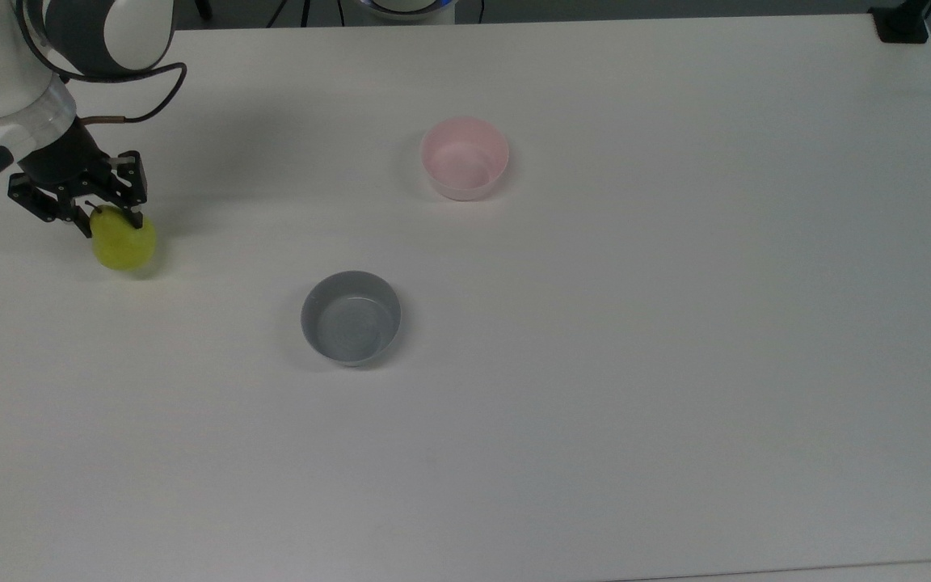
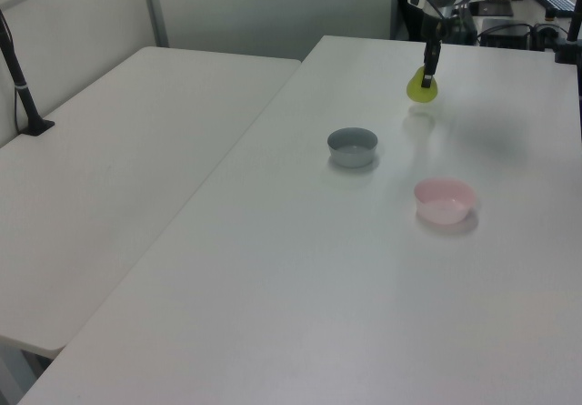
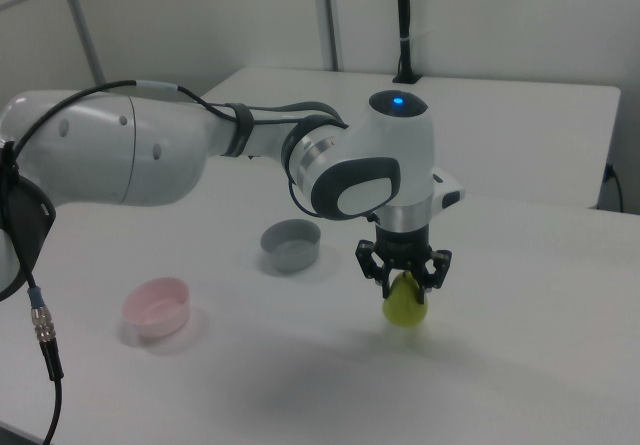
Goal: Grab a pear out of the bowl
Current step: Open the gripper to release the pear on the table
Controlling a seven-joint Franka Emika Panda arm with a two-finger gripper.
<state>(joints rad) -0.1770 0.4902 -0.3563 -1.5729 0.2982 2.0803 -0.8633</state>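
The pear (image 1: pixel 124 242) sits at the left edge of the top view, a little above the middle, gripped by the end effector (image 1: pixel 114 217) at its narrow upper part, just below the stem. In the left view the pear (image 2: pixel 420 88) hangs in the upper right of the frame with a faint shadow below it on the surface (image 2: pixel 364 268), so it looks to be held slightly clear of the surface, though whether its base touches is hard to say. In the right view the end effector (image 3: pixel 405 283) shows low and right of centre, its black fingers closed around the top of the pear (image 3: pixel 405 305), the fruit's round belly hanging beneath.

The pink bowl (image 1: pixel 465 158) stands empty in the upper middle of the top view, well apart from the pear. The grey bowl (image 1: pixel 351 317), also empty, sits left of centre in the same frame.

The pear is probably light and firm, with smooth skin that could slide between hard fingers. Its tapering neck is a risky place to hold: the skin slopes away under the pads, so a loose pinch could let the fruit slip down and out. A hold lower, across the wider belly, would likely be surer, if the fingers open far enough. If it is a real fruit, a hard squeeze could bruise it, so moderate force seems right. The rounded base means it may roll or tip if set down.
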